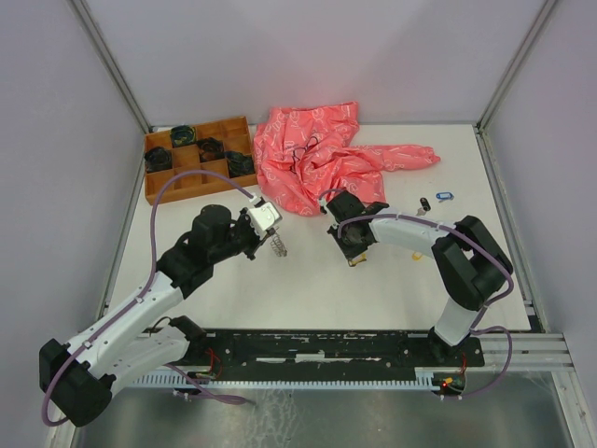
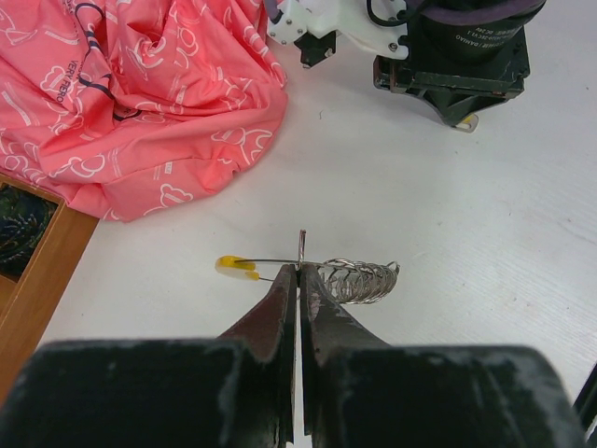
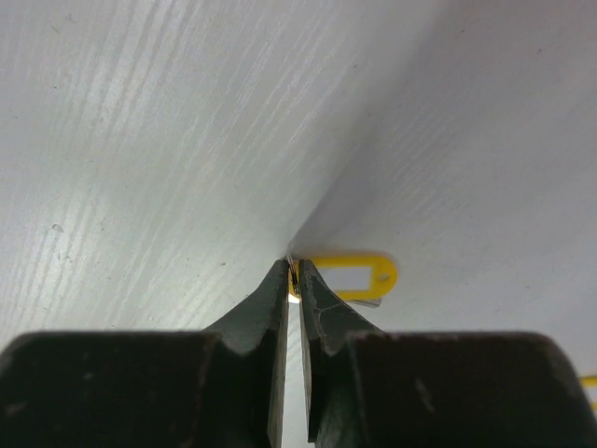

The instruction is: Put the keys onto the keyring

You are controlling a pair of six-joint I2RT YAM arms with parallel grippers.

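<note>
My left gripper [image 2: 300, 271] is clenched on the keyring [image 2: 359, 280], mid-workspace. The right gripper [image 3: 293, 273] nips at the yellow-tagged key [image 3: 347, 277], but I can't tell if it's gripping. I see nothing threaded yet; the blue-tagged key [image 1: 443, 196] lies well apart.

No legible txt; pink cloth [image 2: 159, 112] print unreadable.

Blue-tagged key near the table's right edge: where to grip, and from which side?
The blue-tagged key lies flat on the table, clear of the black-tagged key beside it. Probably best to take the tag from straight above, jaws across its short width, since both long edges look free.
</note>
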